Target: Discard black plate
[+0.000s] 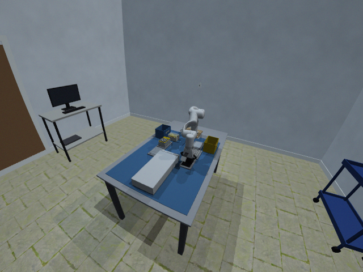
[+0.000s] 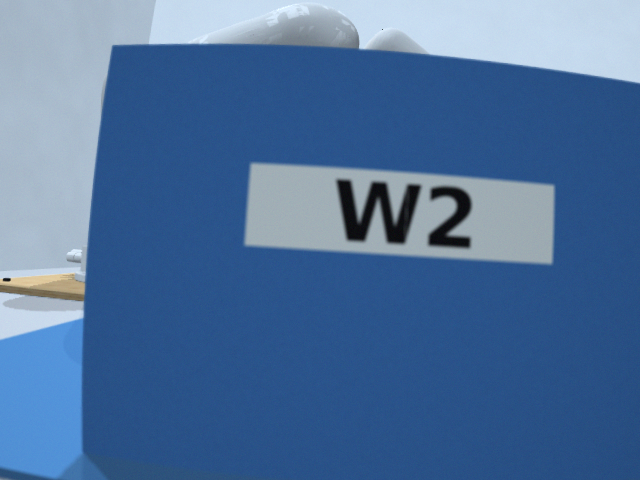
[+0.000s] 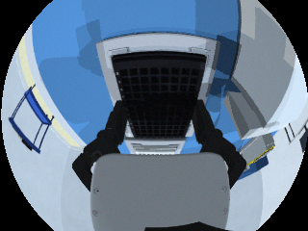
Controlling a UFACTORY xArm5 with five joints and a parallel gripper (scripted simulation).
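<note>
The black plate (image 3: 160, 103), a gridded well plate, sits in a pale grey nest on the blue mat. In the wrist view my gripper (image 3: 160, 108) is straight above it, and its two black fingers press the plate's left and right sides. In the top view the gripper (image 1: 187, 159) is low over the plate (image 1: 186, 164) near the bench's middle. The yellow bin W1 (image 1: 211, 144) stands upright to the right, behind the arm.
A large white box (image 1: 155, 174) lies left of the nest. The blue bin W2 (image 1: 163, 131) stands at the back left and fills the exterior view (image 2: 361, 258). Two racks with yellow tips (image 1: 164, 141) and other pale plates (image 1: 197, 149) lie around the arm.
</note>
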